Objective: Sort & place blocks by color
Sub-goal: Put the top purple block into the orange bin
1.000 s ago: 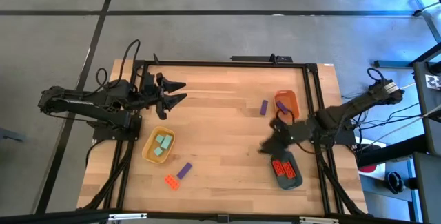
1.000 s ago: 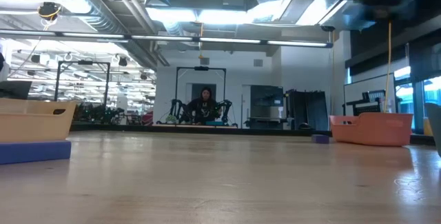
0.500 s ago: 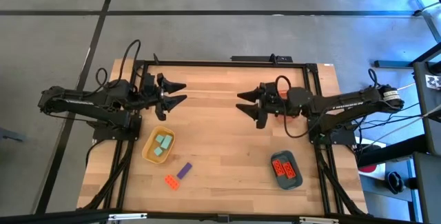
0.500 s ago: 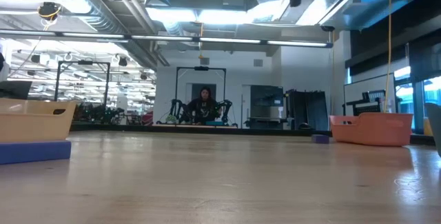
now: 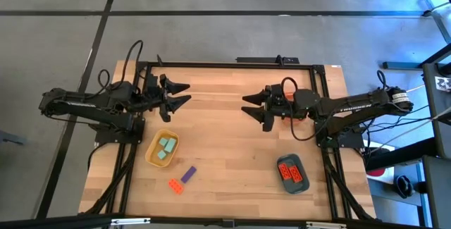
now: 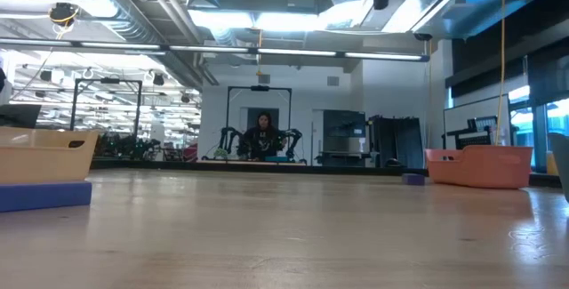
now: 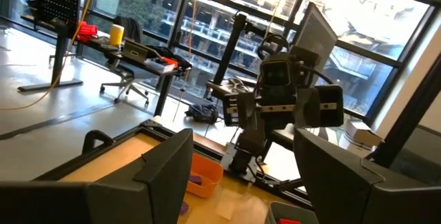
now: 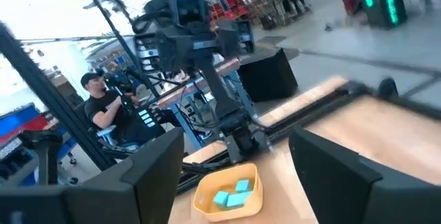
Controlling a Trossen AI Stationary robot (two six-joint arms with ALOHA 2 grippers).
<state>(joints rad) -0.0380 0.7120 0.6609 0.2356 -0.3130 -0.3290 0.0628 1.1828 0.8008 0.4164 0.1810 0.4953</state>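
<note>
1. Blocks: two still loose on the table near its front-left part, a purple block (image 5: 188,174) and a red-orange block (image 5: 174,184) just beside it, near but outside the yellow tray (image 5: 150,151).
2. Sorted so far: pale teal blocks (image 5: 166,148) lie in the yellow tray; red-orange blocks (image 5: 291,172) in the dark teal tray (image 5: 285,184) at front right. The orange tray (image 6: 480,166) stands at the right in the low view, a small purple block (image 6: 413,179) on the table just beside it; from overhead the right arm covers that spot.
3. Handling, judged: small hard plastic bricks, light and stiff, smooth-sided, liable to skid or twist if pinched off-centre. Best taken across the two long flat sides, fingers straddling the middle.
4. Left gripper (image 5: 180,95): raised over the rear-left of the table, fingers spread, holding nothing.
5. Right gripper (image 5: 252,107): over the rear middle, facing the left one, fingers spread, empty.
6. Judged: the purple block is the nearer pick for the left arm.
7. Room behind: a person (image 6: 263,132) sits far off.
</note>
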